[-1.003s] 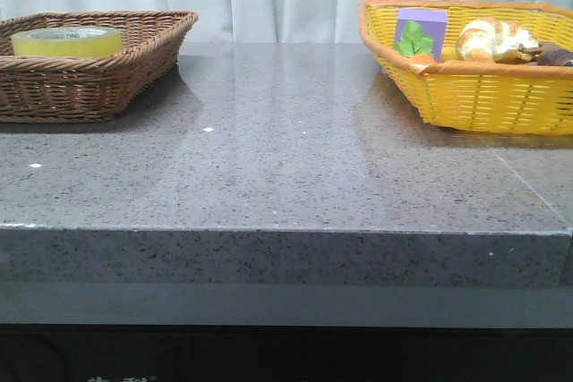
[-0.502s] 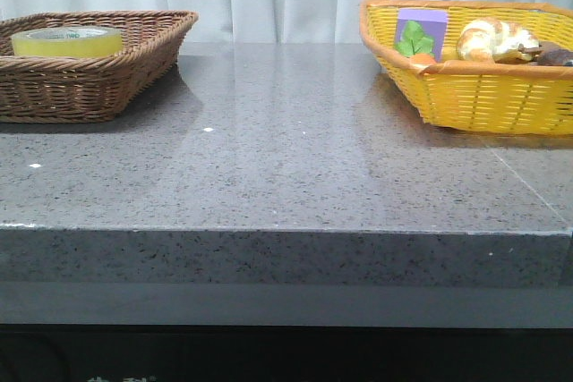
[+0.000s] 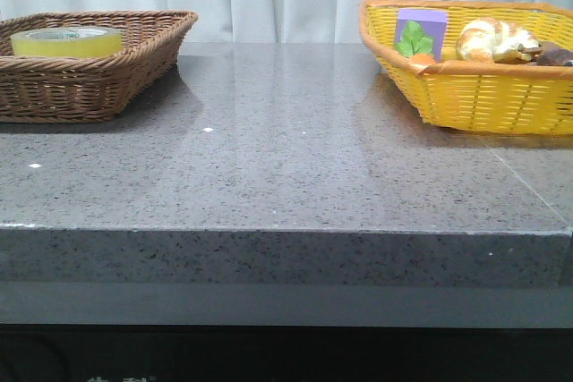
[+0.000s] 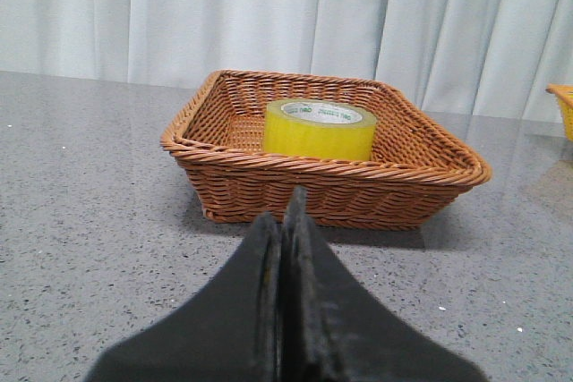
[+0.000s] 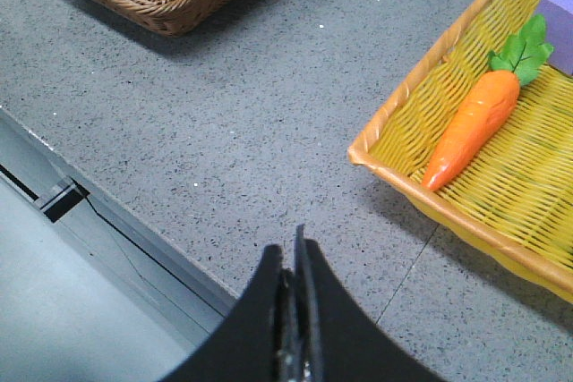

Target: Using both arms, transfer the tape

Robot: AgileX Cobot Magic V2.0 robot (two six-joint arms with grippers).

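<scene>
Left wrist view shows the fat yellow roll of tape (image 4: 320,130) lying flat in the brown woven basket (image 4: 224,160). Both the left gripper (image 4: 283,221) and the right gripper (image 5: 293,261) are squeezed tight, holding nothing — closed fingers could bump the basket's rim or knock the roll.

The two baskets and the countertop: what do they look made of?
The brown basket looks like woven wicker or rattan, matte, with a braided rim. The yellow basket has a glossier, even-coloured weave, possibly plastic. The countertop looks like polished grey speckled stone, granite or a composite, since it mirrors the curtain's light.
</scene>
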